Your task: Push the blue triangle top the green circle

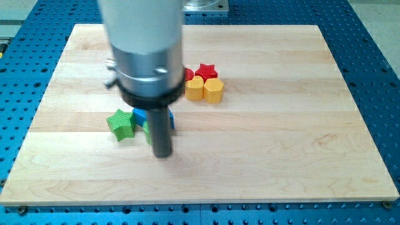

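My tip (162, 154) rests on the wooden board, just below a cluster of blocks at the view's centre left. A blue block (139, 115) shows partly behind the rod; its shape cannot be made out, and another bit of blue shows at the rod's right side. A small piece of a green block (147, 129) shows at the rod's left edge, touching the rod; its shape is hidden. A green star (121, 124) lies just left of these blocks.
A red star (207, 70), a yellow hexagon (214, 90), a yellow block (195, 89) and a partly hidden red block (189, 75) cluster right of the arm. The arm's large grey body (147, 50) hides the board's upper left middle. The board (281, 144) lies on a blue perforated table.
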### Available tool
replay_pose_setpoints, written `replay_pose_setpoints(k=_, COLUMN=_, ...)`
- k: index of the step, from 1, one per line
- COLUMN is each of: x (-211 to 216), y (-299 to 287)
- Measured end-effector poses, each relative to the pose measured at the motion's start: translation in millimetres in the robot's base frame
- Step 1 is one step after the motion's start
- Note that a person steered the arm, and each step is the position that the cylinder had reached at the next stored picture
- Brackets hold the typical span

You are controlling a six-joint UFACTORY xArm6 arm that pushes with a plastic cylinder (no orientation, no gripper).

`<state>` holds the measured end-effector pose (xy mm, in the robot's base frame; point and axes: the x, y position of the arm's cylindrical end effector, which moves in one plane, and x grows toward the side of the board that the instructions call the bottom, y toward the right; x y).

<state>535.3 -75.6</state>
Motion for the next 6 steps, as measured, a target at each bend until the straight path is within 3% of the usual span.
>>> replay_pose_setpoints(k=1, x=31, y=2)
replay_pose_setpoints(k=2, x=35, y=41)
replay_pose_setpoints(k=3, x=-33, y=60)
replay_pose_setpoints(k=4, x=-71, y=52)
replay_pose_setpoints(k=6, x=-73, y=12)
